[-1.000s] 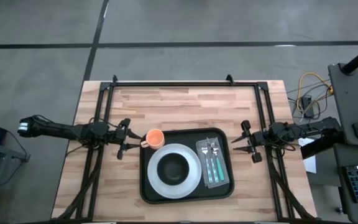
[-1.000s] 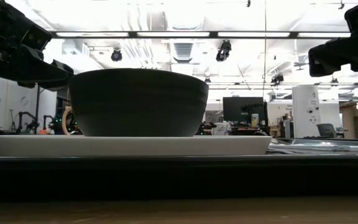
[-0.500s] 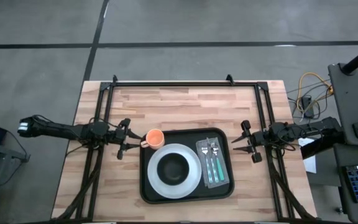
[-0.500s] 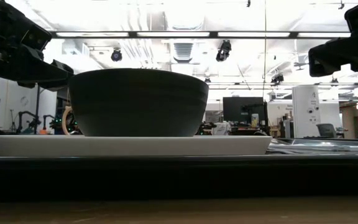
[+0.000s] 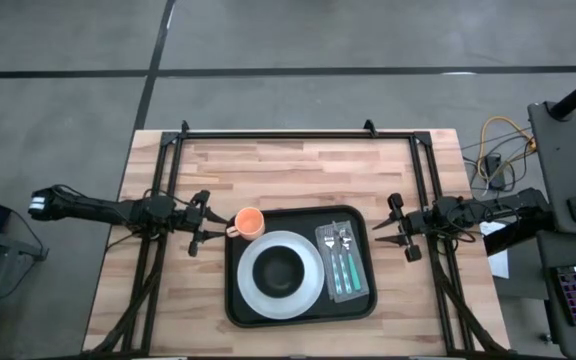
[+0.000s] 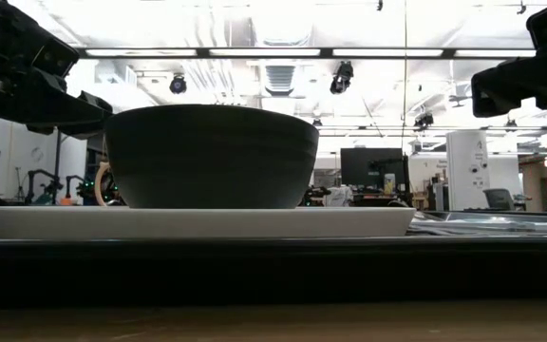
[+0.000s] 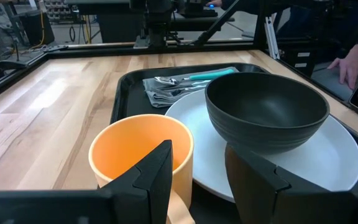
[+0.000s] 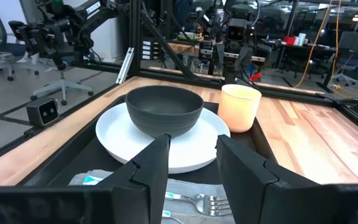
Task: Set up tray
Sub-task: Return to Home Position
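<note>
Tray (image 6: 273, 271) edge-on in low view, bowl (image 6: 212, 157) mostly hiding cup (image 5: 250, 221)

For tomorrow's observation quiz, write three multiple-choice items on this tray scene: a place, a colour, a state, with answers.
1. Where does the dark bowl stand? A on the white plate; B on the floor; C on a chair.
2. What colour is the cup? A blue; B orange; C green.
3. How are the left tool and right tool? A both open, empty; B both shut on bottles; C one holds the bowl.
Answers: 1 A, the plate rings the bowl; 2 B, plainly orange; 3 A, both gape beside the tray, nothing between.
</note>
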You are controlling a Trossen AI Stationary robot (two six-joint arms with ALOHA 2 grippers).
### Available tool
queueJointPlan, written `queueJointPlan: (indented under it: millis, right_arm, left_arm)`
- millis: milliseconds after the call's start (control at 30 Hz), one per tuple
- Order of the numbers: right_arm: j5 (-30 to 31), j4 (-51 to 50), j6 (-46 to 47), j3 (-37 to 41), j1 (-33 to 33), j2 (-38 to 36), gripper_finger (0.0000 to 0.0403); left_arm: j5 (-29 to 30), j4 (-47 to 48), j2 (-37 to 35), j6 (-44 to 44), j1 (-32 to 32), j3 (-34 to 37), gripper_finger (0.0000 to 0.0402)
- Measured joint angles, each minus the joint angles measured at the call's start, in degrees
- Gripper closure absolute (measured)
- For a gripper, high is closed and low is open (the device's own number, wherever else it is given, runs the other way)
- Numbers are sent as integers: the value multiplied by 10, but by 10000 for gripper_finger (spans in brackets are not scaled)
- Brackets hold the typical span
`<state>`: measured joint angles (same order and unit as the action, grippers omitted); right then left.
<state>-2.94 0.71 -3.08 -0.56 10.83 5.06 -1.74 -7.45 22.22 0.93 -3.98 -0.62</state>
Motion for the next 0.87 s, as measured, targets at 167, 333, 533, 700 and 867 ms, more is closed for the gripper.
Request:
queueJointPlan:
  millis: [167,333,533,700,867]
  right_arm:
    - [0,0,0,0,0,0,275]
    - [0,0,0,0,0,0,273]
    - [0,0,-1,0,0,0,282]
    - [0,0,-1,0,0,0,279]
    - [0,0,-1,0,0,0,273]
  left_arm:
    - [0,0,0,0,0,0,272]
    - [0,0,0,0,0,0,272]
    - [0,0,0,0,0,0,272]
    - [0,0,0,0,0,0,272]
    - [0,0,0,0,0,0,272]
